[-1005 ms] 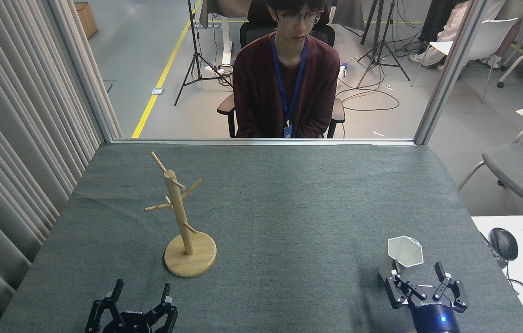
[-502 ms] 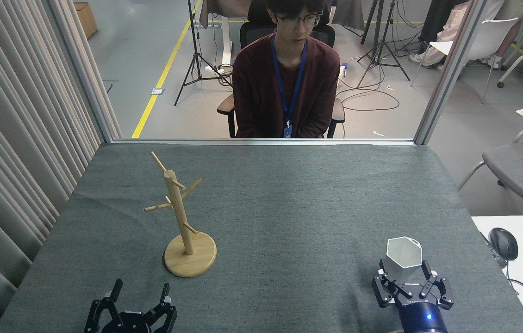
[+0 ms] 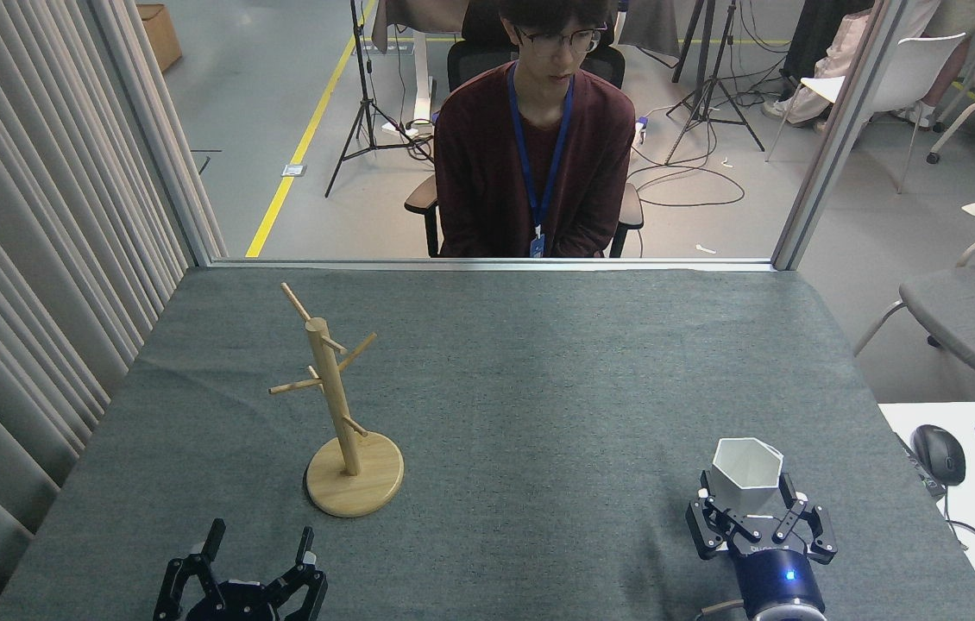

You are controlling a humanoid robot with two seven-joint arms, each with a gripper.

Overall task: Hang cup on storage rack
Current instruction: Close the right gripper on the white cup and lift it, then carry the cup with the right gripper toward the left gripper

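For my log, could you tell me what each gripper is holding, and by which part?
The right gripper has its fingers on either side of the cup's lower body; a firm grip cannot be confirmed. The left gripper is open and holds nothing.

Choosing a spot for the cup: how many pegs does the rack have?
6 visible on the storage rack: top-left, short upper-right stub, long upper-right, left at mid-height, short stub behind it, low right. Others may hide behind the post.

A white cup (image 3: 746, 476) and a pale wooden storage rack (image 3: 338, 414) are seen on a grey-green cloth-covered table (image 3: 539, 371). Black grippers are shown, the right gripper (image 3: 761, 511) lit by a blue light. A maroon top with blue lanyard is worn by a person (image 3: 535, 138).
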